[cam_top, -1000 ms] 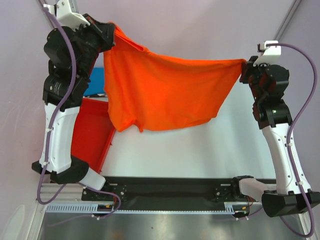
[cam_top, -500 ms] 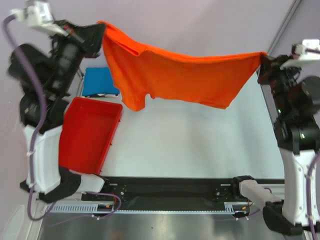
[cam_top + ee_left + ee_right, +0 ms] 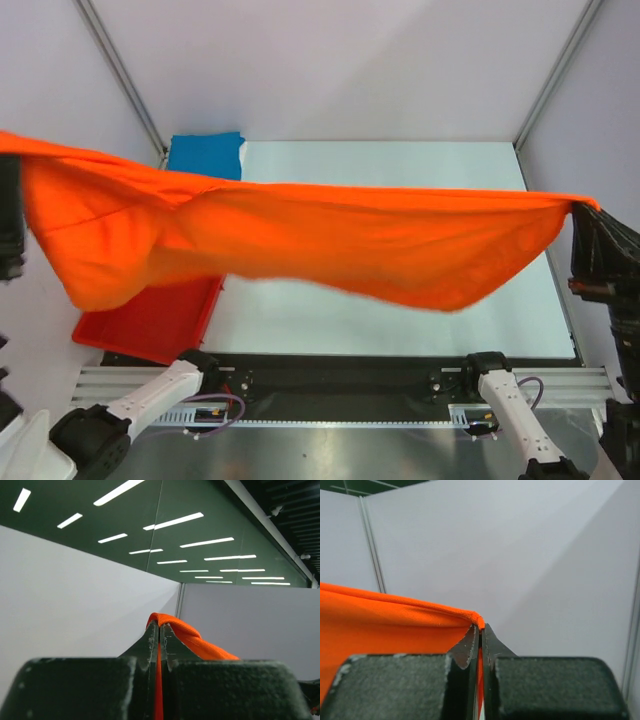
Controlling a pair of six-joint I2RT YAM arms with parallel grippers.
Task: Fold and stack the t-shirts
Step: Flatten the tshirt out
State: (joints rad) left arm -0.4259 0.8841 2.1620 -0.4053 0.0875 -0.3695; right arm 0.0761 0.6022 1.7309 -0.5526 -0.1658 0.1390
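Note:
An orange t-shirt (image 3: 330,240) hangs stretched high across the whole top view, between both arms. My left gripper (image 3: 159,626) is shut on one edge of it (image 3: 195,640); in the top view it sits off the left edge. My right gripper (image 3: 480,627) is shut on the other edge (image 3: 395,625), at the far right of the top view (image 3: 585,210). A folded blue t-shirt (image 3: 205,153) lies on the table at the back left.
A red bin (image 3: 150,320) stands at the left, mostly hidden under the orange cloth. The white table (image 3: 400,160) shows behind and below the shirt. Grey walls and frame posts (image 3: 120,70) enclose the back and sides.
Both arms have lifted and spread outward, raising the orange t-shirt toward the camera and pulling it out wide; it now covers part of the red bin and the middle of the table.

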